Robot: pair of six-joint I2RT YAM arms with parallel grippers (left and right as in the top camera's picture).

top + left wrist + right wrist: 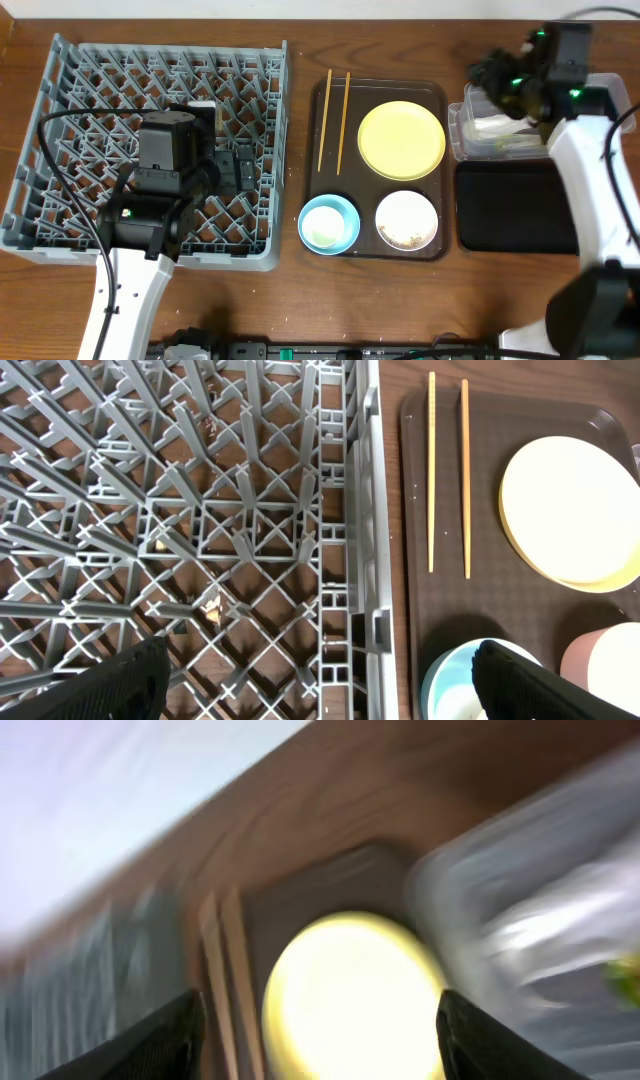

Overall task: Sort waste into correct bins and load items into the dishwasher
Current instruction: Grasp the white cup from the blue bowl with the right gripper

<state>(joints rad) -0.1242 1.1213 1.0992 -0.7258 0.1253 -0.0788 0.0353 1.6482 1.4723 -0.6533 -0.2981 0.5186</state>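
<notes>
Risk: racking the white bowl (407, 220) unemptied would likely scatter its crumbs (405, 237). The brown tray (352, 185) holds that bowl, blue bowl (328, 223), yellow plate (401, 140), chopsticks (343, 120). Right of it, the clear tub (460, 135) holds napkin (492, 127) and wrapper (625, 970), right jaws released above. Left of it, the dish rack (90, 90) holds no dishes, left jaws released above.
</notes>
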